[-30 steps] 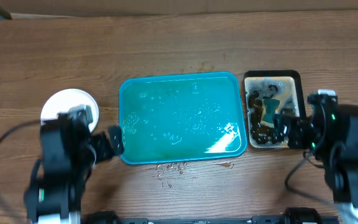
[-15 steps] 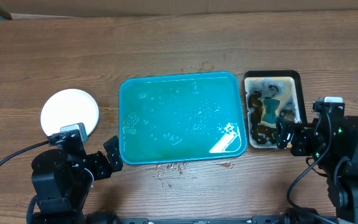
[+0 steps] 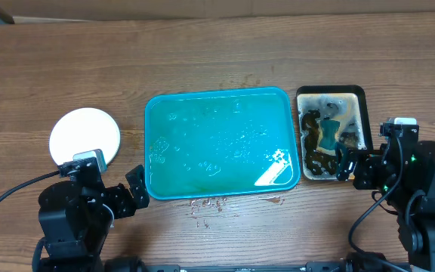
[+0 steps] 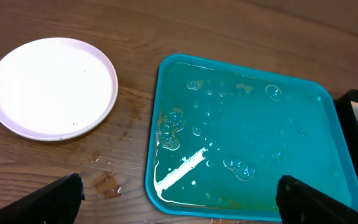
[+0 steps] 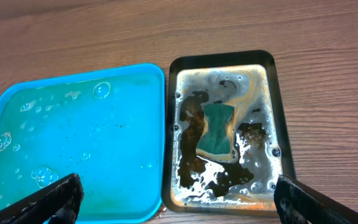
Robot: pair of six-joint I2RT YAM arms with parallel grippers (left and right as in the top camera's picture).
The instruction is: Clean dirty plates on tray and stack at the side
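Note:
The teal tray (image 3: pixel 217 143) lies mid-table, wet with soapy droplets, and no plate rests on it. A white plate (image 3: pixel 84 136) sits on the wood left of the tray; in the left wrist view the plate (image 4: pixel 51 87) looks clean apart from a few specks. My left gripper (image 3: pixel 134 189) hovers open near the tray's (image 4: pixel 247 149) front left corner, holding nothing. My right gripper (image 3: pixel 347 166) is open over the front edge of the basin, also holding nothing. From the right wrist, the tray (image 5: pixel 73 143) fills the left side.
A black-rimmed basin (image 3: pixel 331 132) of dirty brown water stands right of the tray, with a green sponge (image 5: pixel 217 130) lying in it. Water drops and brown smears (image 3: pixel 210 202) mark the wood in front of the tray, and a small puddle (image 4: pixel 107 183) lies near its left corner.
Both arms have shifted only a little, near the white plate and the basin. In the last half second nothing has moved.

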